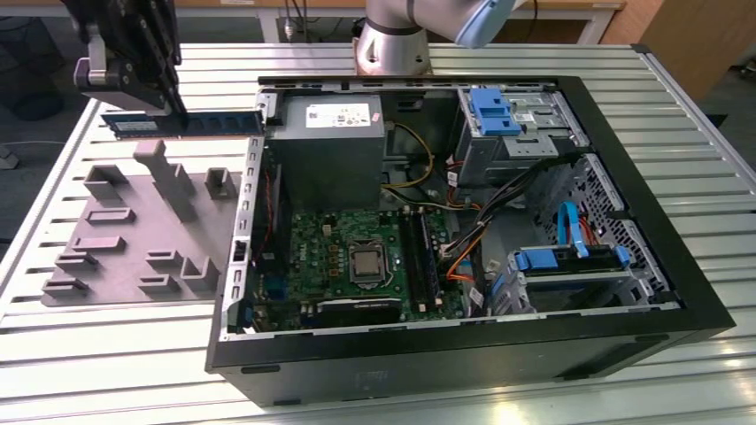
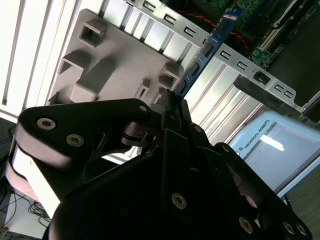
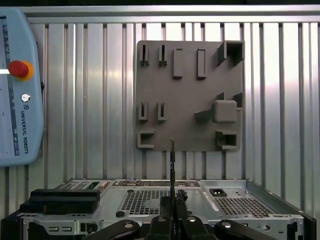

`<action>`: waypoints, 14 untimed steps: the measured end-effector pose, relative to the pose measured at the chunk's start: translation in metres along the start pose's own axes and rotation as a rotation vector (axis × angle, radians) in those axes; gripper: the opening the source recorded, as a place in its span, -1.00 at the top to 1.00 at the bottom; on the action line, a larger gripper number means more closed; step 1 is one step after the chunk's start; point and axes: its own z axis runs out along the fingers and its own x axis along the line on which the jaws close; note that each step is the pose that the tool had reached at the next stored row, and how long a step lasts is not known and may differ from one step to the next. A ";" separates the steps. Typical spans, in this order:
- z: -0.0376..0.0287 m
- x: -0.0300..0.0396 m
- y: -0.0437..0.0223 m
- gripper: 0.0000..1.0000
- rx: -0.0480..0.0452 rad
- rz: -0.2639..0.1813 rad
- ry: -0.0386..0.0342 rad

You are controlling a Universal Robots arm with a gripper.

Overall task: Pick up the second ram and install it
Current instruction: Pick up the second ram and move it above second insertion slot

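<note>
The second ram (image 1: 195,122) is a long dark blue-green stick held level in the air, above the far end of the grey fixture plate (image 1: 130,230). It hangs just outside the case wall on the exterior view's left. My gripper (image 1: 163,108) is shut on the middle of it. In the second wrist view the second ram (image 2: 210,47) runs out from the fingertips of the gripper (image 2: 175,102) toward the case. The first wrist view shows the second ram (image 3: 172,165) edge-on, rising from the gripper (image 3: 172,204).
The open computer case (image 1: 473,354) lies on the slatted table, with the green motherboard (image 1: 343,257), its black memory slots (image 1: 420,257) and a grey power supply (image 1: 331,150) inside. A teach pendant (image 3: 17,90) lies on the table. The arm's base (image 1: 396,35) stands behind the case.
</note>
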 end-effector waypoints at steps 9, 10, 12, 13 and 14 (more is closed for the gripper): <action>-0.0001 -0.0003 -0.0137 0.73 -0.0001 0.000 0.0001; -0.0001 -0.0003 -0.0151 0.73 -0.0001 0.000 0.0001; -0.0001 -0.0004 -0.0177 0.73 -0.0001 0.000 0.0001; -0.0001 -0.0004 -0.0191 0.73 -0.0001 0.000 0.0001; -0.0001 -0.0004 -0.0204 0.73 0.0000 0.000 0.0001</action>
